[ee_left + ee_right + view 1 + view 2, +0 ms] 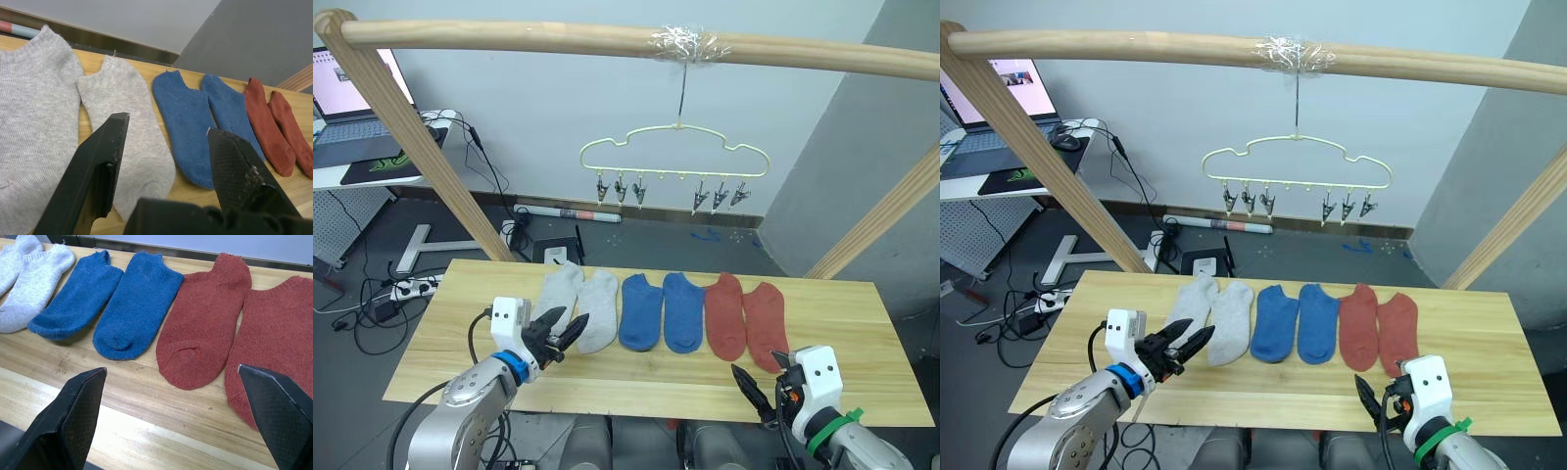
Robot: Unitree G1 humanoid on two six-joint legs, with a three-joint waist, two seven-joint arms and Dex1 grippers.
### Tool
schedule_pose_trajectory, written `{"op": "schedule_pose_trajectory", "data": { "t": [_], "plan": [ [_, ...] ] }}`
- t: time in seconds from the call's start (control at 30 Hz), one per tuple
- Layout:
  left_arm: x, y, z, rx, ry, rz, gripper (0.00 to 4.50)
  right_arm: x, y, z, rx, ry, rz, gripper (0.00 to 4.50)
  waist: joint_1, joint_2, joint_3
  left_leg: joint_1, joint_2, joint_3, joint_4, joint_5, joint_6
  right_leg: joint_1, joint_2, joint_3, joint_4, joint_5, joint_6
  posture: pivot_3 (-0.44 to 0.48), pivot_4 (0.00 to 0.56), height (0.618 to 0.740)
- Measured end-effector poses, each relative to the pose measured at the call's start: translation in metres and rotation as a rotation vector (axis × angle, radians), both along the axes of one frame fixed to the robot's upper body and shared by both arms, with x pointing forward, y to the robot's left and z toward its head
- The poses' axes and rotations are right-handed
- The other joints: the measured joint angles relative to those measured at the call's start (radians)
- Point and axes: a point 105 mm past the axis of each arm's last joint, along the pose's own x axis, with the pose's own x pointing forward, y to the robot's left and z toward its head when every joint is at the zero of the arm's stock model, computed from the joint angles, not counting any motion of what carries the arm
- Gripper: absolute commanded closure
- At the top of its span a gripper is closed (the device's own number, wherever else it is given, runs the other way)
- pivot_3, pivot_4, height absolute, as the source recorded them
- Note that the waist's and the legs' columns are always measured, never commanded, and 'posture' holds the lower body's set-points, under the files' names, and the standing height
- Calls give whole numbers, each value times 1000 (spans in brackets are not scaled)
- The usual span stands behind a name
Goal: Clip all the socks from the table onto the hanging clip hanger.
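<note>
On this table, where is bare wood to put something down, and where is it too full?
The table is bare at both ends: left of the grey socks and right of the red socks. A bare strip runs along the near edge, between the socks and the grippers. The middle is crowded: the blue socks and their neighbours lie close together.

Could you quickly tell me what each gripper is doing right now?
Left gripper: open, holding nothing, by the grey socks.
Right gripper: open, holding nothing.

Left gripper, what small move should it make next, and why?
Probably ease the left gripper forward and down onto the nearer light grey sock. Its fingers are open and pointed at that sock, close to its toe end. All six socks lie flat on the table, and every clip on the clip hanger hangs empty, so no sock is picked up yet.
</note>
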Motion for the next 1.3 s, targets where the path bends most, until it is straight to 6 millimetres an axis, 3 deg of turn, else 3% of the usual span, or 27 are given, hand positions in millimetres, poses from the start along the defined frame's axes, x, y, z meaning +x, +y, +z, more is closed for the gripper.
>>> {"op": "schedule_pose_trajectory", "data": {
  "t": [0.23, 0.37, 0.47, 0.67, 0.83, 1.0, 1.3],
  "plan": [
    [2, 0, 1, 5, -2, 6, 1528, 0, 0, 0, 4, -2, -4, 0, 0, 0, 0, 0, 0, 0, 0, 0, 0, 0, 0, 0, 0, 0, 0, 105, 178, 740],
    [17, -3, 15, 27, -72, 26, 1528, 8, 1, 7, -7, -26, 23, 0, 1, 0, 0, 0, 0, 0, 1, 0, 0, 1, 0, 0, 0, 1, 1, 104, 173, 740],
    [29, -14, 30, 15, -147, 20, 2087, 22, 0, 24, -14, -86, 61, 0, 0, -1, -1, 0, -1, 0, 3, 0, 0, 2, 1, 1, 1, 2, 3, 94, 168, 740],
    [49, -22, 40, 47, -227, 60, 2087, 52, -3, 71, -69, -213, 172, 0, 0, -1, 0, 0, -1, 0, 3, 0, 0, 2, 2, 1, 1, 6, 11, 88, 168, 740],
    [75, -31, 65, 39, -348, 120, 2087, 76, 0, 132, -117, -351, 295, 0, 0, -2, 0, 0, -1, -1, 5, 0, 0, 3, 3, 1, 1, 8, 12, 79, 174, 740],
    [95, -39, 84, 27, -424, 162, 2087, 81, 15, 170, -142, -408, 416, 0, 0, -3, 1, -1, -1, -1, 4, 0, 0, 3, 3, 1, 1, 10, 9, 63, 181, 740],
    [116, -45, 94, 40, -448, 197, 2087, 78, 30, 203, -157, -456, 512, 0, -1, -4, 2, -1, -1, -1, 5, 0, 1, 3, 3, 0, 1, 10, 8, 32, 195, 740]
  ]
}}
